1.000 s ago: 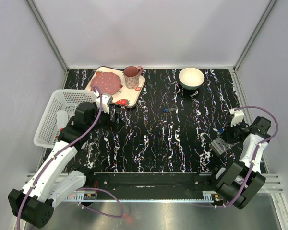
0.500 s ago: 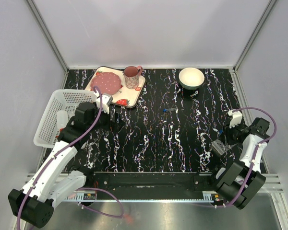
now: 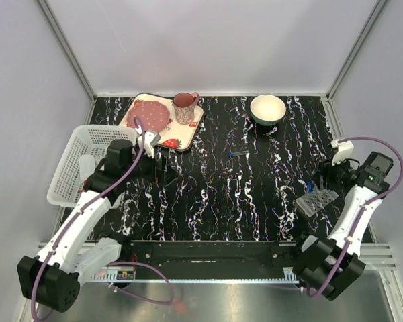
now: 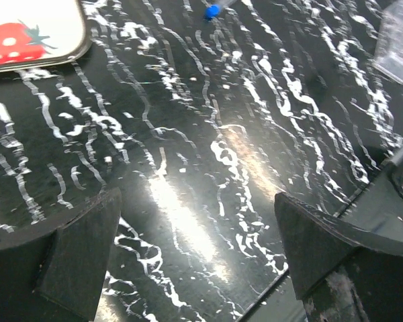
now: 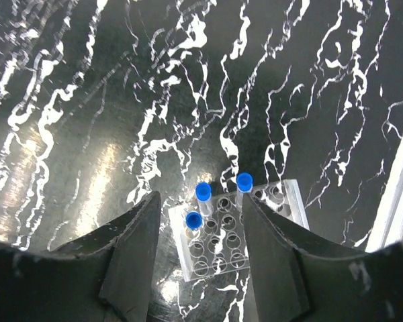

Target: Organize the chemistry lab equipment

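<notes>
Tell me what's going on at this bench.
Two robot arms are sorting lab gear. The right gripper hangs open over the clear tube rack, which holds three blue-capped test tubes upright; it grips nothing. One more blue-capped tube lies loose mid-table. The left gripper, wide open and empty, hovers over bare tabletop beside the strawberry-print tray, near the white basket.

Tube rack [image 5: 240, 236]: clear, perforated, sitting flat on the right side of the black marbled table [image 3: 208, 194], with three blue-capped test tubes [image 5: 203, 192] standing upright in holes clustered at one end. Loose test tube [image 3: 238, 153]: small, clear, blue cap, lying on its side mid-table, well apart from the rack. White squeeze bottle [image 3: 85, 164]: lying in the white basket [image 3: 70, 151] at the left, largely hidden.
</notes>
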